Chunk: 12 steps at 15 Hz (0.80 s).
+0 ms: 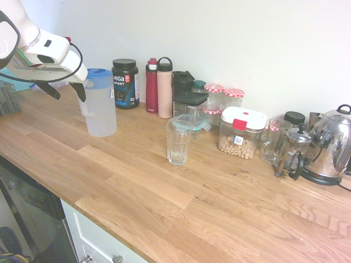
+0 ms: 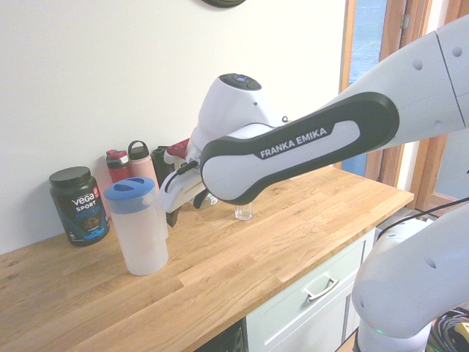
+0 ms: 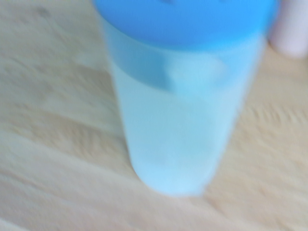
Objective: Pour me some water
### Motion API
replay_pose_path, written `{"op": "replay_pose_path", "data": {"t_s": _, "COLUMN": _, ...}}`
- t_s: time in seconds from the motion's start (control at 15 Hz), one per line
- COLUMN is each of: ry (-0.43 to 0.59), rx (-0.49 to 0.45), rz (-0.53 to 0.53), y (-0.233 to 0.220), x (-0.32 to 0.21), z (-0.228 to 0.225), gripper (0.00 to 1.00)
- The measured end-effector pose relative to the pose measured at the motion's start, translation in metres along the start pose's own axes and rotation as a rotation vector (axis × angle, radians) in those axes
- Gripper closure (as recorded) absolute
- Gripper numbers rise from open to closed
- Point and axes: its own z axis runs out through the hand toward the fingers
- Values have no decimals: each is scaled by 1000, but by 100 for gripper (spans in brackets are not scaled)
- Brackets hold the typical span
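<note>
A translucent water pitcher (image 1: 101,109) with a blue lid stands upright on the wooden counter (image 1: 137,181), also seen in the second exterior view (image 2: 141,238). It fills the wrist view as a blurred pitcher (image 3: 178,115). My gripper (image 1: 68,91) hovers open right beside the pitcher's upper part, on the side away from the glass. One dark finger overlaps the pitcher's edge, and I cannot tell whether it touches. Nothing is held. An empty ribbed glass (image 1: 178,143) stands further along the counter, and the arm partly hides the glass (image 2: 244,213) in the second exterior view.
Along the wall stand a black Vega tub (image 1: 125,83), a red bottle (image 1: 152,86), a pink bottle (image 1: 164,89), several jars and containers (image 1: 240,132), a French press (image 1: 292,153) and a kettle (image 1: 332,145). The counter's front edge drops to cabinets.
</note>
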Motion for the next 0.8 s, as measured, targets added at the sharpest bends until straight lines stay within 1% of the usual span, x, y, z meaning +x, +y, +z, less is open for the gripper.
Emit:
{"op": "replay_pose_path", "data": {"t_s": 0.33, "ry": 41, "rx": 3, "rz": 34, "y": -1, "x": 5, "z": 33, "gripper": 0}}
{"op": "replay_pose_path", "data": {"t_s": 0.73, "ry": 49, "rx": 40, "rz": 57, "y": -22, "x": 26, "z": 42, "gripper": 0}}
{"op": "replay_pose_path", "data": {"t_s": 0.8, "ry": 49, "rx": 41, "rz": 58, "y": -26, "x": 28, "z": 44, "gripper": 100}}
